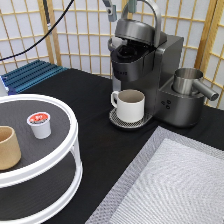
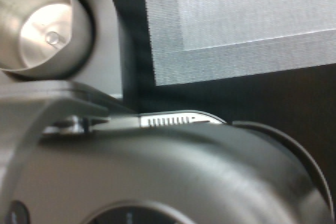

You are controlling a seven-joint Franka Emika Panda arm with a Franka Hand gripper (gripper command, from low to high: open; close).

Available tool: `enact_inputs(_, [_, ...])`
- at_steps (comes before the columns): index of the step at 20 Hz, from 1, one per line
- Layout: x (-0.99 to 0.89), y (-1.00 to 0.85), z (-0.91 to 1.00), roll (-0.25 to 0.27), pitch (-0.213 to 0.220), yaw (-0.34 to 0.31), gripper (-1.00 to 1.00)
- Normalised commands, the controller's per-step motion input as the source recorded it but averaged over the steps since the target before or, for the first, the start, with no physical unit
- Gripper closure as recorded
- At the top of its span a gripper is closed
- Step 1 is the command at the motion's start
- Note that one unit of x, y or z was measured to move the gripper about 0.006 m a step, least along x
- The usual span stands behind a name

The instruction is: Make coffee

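Presently the claw (image 1: pixel 120 7) is hovering above the coffee machine's raised lid (image 1: pixel 137 31), fingers partly open; the coffee pod (image 1: pixel 39 124) is sitting ungrasped on the tiered stand (image 1: pixel 60 165), so keep the lid fully up.

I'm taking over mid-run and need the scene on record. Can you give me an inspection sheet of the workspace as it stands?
Surface: black table with a grey woven mat at the exterior view's bottom right.
Job's things: small white coffee pod with red foil top sits on the white round two-tier stand; grey coffee machine has its lid raised; white handled mug stands on its drip tray.
Clutter: tan handleless cup on the stand; steel jug beside the machine.
Hand: hand at the top edge, above the raised lid.
Cables: black cable hangs at upper left.
Surroundings: wooden lattice screen; blue ribbed tray.
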Motion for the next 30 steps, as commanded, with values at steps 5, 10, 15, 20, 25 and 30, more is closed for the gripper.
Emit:
enact_inputs(5, [0.55,0.62,0.21,-0.180,0.204,-0.002,-1.00])
enact_inputs(10, [0.62,0.55,0.47,-0.157,0.230,0.000,-1.00])
enact_inputs(15, [0.51,0.45,0.51,-0.154,0.186,0.000,-1.00])
enact_inputs(20, [0.45,0.35,0.47,-0.153,0.175,-0.013,-1.00])
enact_inputs(25, [0.01,-0.49,0.36,0.084,0.042,-0.028,-1.00])
enact_inputs(30, [-0.06,-0.93,0.14,0.201,-0.032,0.000,-1.00])
